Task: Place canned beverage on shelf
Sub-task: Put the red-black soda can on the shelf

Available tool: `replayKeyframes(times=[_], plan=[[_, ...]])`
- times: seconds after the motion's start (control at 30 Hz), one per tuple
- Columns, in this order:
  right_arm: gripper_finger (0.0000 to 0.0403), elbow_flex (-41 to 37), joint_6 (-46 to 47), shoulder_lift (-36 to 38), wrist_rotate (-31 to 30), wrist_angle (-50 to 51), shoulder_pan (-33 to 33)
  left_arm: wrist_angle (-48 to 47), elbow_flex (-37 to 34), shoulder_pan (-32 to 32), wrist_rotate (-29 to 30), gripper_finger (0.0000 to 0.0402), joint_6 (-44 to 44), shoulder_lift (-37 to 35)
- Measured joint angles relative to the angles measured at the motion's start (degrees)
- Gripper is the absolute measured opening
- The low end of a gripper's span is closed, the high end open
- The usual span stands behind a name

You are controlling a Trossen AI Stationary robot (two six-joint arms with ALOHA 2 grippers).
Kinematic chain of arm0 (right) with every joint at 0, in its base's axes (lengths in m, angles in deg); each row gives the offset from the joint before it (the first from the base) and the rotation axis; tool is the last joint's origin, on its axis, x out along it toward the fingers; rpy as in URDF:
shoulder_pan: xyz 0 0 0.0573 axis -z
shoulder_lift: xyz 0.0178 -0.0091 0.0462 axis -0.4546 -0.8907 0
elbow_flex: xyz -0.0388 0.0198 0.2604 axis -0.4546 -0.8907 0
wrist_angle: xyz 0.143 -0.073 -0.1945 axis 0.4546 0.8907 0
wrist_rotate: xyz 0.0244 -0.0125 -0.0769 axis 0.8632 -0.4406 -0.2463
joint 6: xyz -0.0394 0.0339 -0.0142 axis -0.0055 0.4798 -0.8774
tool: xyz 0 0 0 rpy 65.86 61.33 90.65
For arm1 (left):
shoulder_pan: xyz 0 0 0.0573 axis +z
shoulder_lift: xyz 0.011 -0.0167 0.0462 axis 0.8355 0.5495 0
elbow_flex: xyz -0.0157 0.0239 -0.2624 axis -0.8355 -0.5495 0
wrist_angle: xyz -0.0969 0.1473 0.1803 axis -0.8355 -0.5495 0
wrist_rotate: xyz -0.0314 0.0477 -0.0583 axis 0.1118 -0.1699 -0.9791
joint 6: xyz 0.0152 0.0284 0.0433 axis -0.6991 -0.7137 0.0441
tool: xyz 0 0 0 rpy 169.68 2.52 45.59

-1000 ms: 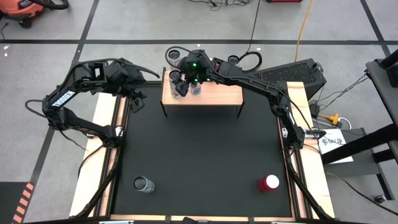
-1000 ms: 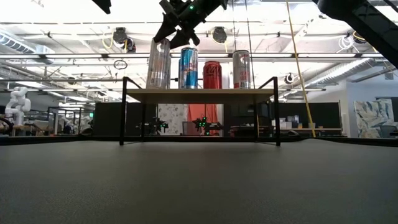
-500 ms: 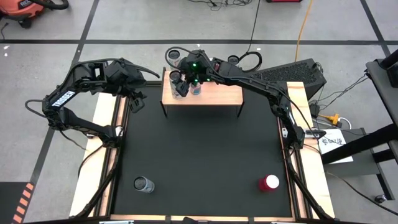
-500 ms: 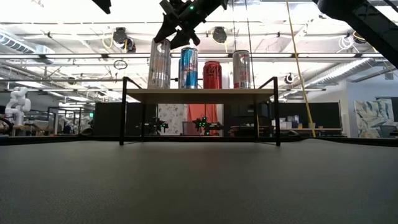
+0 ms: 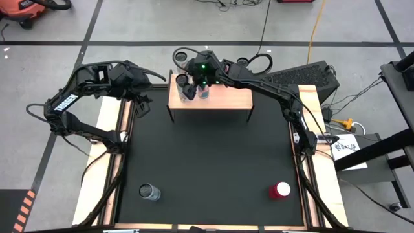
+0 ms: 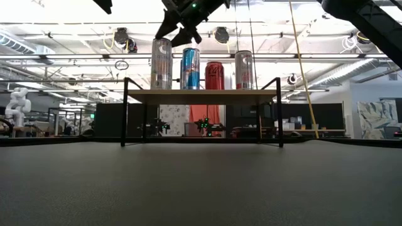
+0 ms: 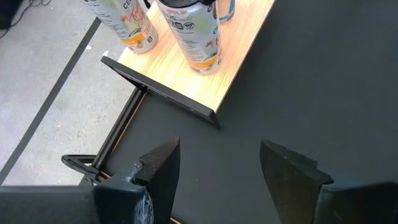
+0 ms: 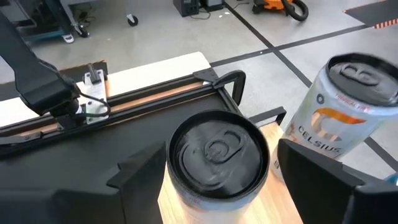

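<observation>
Low view: four upright cans line the light-wood shelf; right end effector spread above.

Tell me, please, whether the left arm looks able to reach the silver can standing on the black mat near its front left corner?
Probably yes: the left gripper is open and empty at the mat's left edge, and only bare black mat lies between it and the upright silver can.

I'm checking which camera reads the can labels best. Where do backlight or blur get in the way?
Low view: bright ceiling lights backlight the four cans on the small light-wood shelf, yet their colours still read. Right wrist view: the black can top between the right gripper fingers is sharp; the fingers themselves are blurred. Left wrist view: the white-and-orange can label is evenly lit.
</observation>
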Motion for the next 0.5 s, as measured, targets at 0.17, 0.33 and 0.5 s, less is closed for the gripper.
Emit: replayKeyframes(times=[0.17,0.33,0.5], plan=[[0.0292,0.03,0.0,0.01,0.01,-0.78,0.02,-0.07,0.0,0.0,0.0,0.0216,-0.01,-0.01],[0.0292,-0.01,0.0,0.86,0.08,-3.93,0.02,-0.17,0.0,-0.02,0.0,0.0216,0.0,0.0],[0.0292,-0.05,0.05,4.8,3.85,-6.29,-0.04,-0.37,0.0,-0.01,0.0,0.0216,0.0,-0.02]])
